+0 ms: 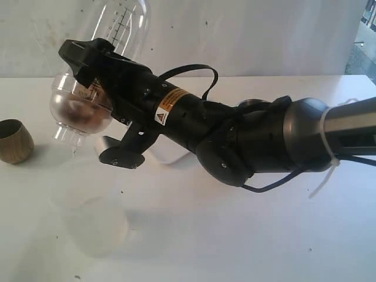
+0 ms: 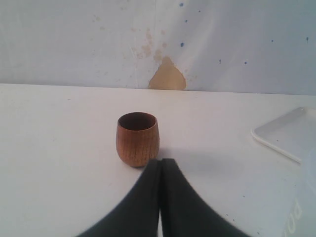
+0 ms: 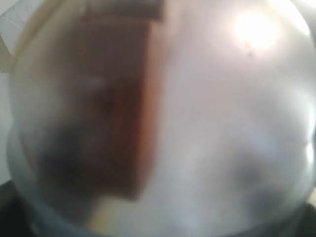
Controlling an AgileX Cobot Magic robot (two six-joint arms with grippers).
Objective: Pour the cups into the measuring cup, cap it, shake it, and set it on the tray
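One clear measuring cup [image 1: 120, 23], black scale on its wall, hangs tilted over the table [image 1: 235, 235], domed cap [image 1: 61, 106] lowest with brown contents inside, clamped in the right hand [image 1: 100, 97]; left hand [image 2: 160, 163] pressed together near the wooden cup [image 2: 138, 138]

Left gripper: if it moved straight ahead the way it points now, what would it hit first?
Most likely the wooden cup, standing upright just ahead of the shut left gripper. The tips line up with the cup's edge rather than its middle, so it might only graze it; depth is unclear.
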